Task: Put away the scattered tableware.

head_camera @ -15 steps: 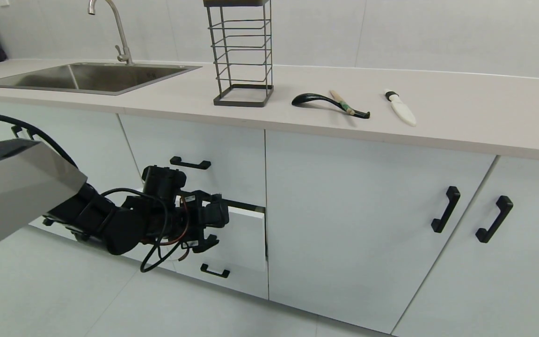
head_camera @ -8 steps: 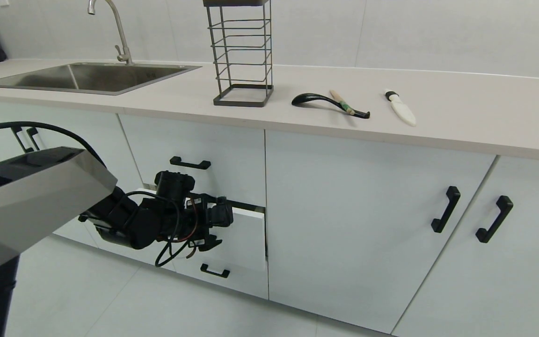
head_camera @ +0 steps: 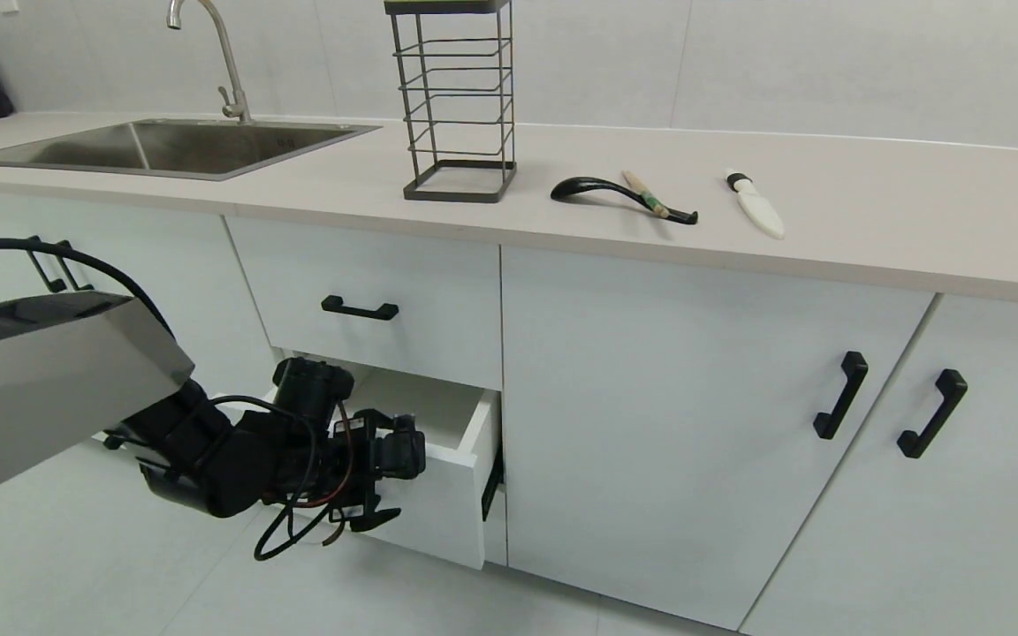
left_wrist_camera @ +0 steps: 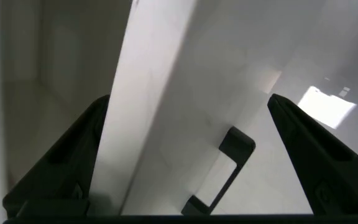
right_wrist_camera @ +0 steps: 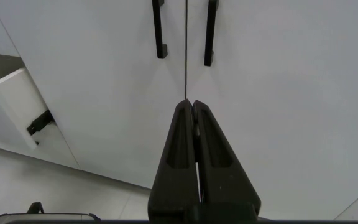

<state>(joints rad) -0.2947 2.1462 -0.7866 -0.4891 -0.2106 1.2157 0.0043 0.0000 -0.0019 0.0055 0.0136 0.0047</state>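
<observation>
Drawer (head_camera: pixel 440 499) open, left gripper (head_camera: pixel 392 480) at front.

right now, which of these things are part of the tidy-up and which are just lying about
For the job: black ladle, wooden-handled utensil, white knife, open drawer.
Just lying about: wire rack, sink, faucet.
</observation>
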